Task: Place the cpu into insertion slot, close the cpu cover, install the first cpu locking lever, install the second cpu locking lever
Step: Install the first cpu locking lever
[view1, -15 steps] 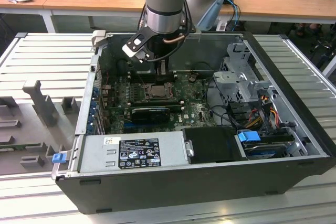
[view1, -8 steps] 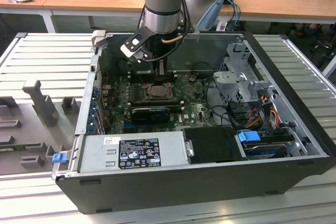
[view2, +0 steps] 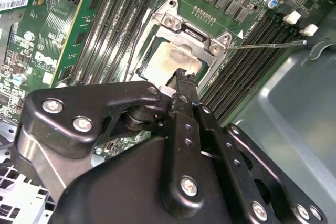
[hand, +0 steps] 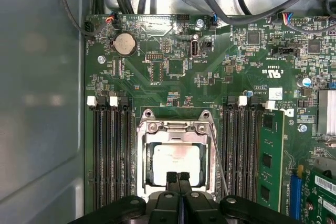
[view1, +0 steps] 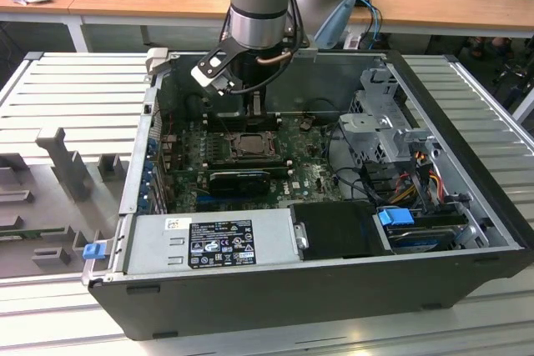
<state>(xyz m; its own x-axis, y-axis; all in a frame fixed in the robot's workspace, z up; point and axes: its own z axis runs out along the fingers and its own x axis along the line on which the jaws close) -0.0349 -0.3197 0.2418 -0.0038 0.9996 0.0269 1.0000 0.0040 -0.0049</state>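
The arm reaches down into the open computer case, entering from twelve o'clock of the insertion slot in the exterior view. Taking the case as a dial in that view, the slot lies toward ten o'clock on the green motherboard, the grey power supply lies at about eight o'clock, the metal drive cage at two o'clock and a blue tab at four o'clock.

The gripper hangs just above the slot. In both wrist views its two black fingers are pressed together with nothing between them, and the gripper has its tips at the edge of the socket, over or touching the chip's border; contact cannot be judged.

The cpu lies flat in the socket, its pale metal face showing through the square cut-out of the cpu cover. The cover is folded down around the chip in the second wrist view, where the gripper ends right at the chip's edge.

A thin locking lever juts away from one corner of the socket, free of its catch, passing over the black memory slots. The same lever runs slantwise beside the cover in the first wrist view. Whether the other lever is latched cannot be told.
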